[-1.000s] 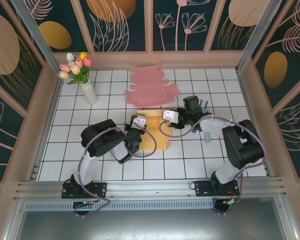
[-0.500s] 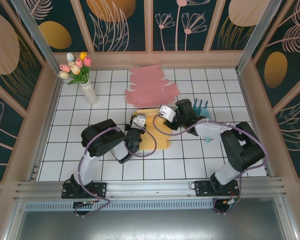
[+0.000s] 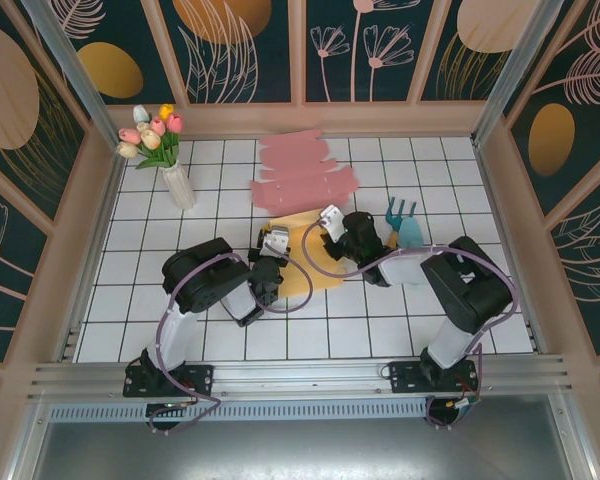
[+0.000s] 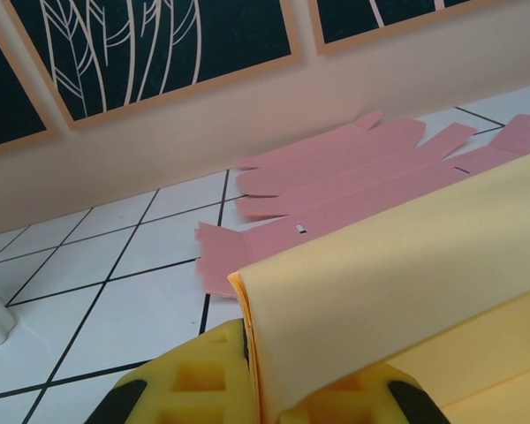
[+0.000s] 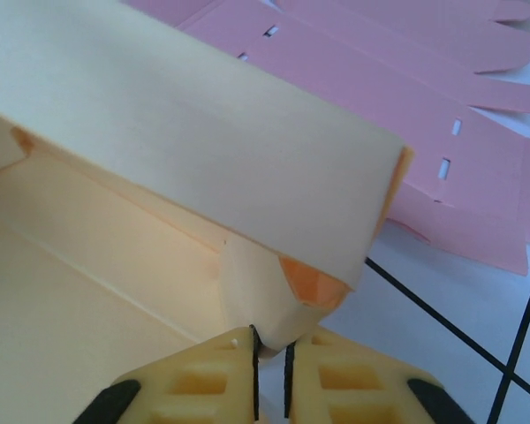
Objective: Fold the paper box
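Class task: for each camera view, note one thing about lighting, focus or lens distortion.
Top external: even soft light, faint shadows on the table, side posts splayed by a wide lens. Left wrist: yellow box and left fingers close to the lens are soft, pink sheets sharper. Right wrist: the box's top panel is washed pale, right fingers blurred.

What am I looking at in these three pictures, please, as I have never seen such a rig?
Two robot arms stand at the near edge of a tiled table: the left arm and the right arm. One picture looks down from above; the others come from wrist cameras. On it are a half-folded yellow paper box, pink flat sheets, a vase of tulips and a teal object. Only the left arm's jaws are shut on that box: the left pinches a raised panel, the right is part open at a corner flap.
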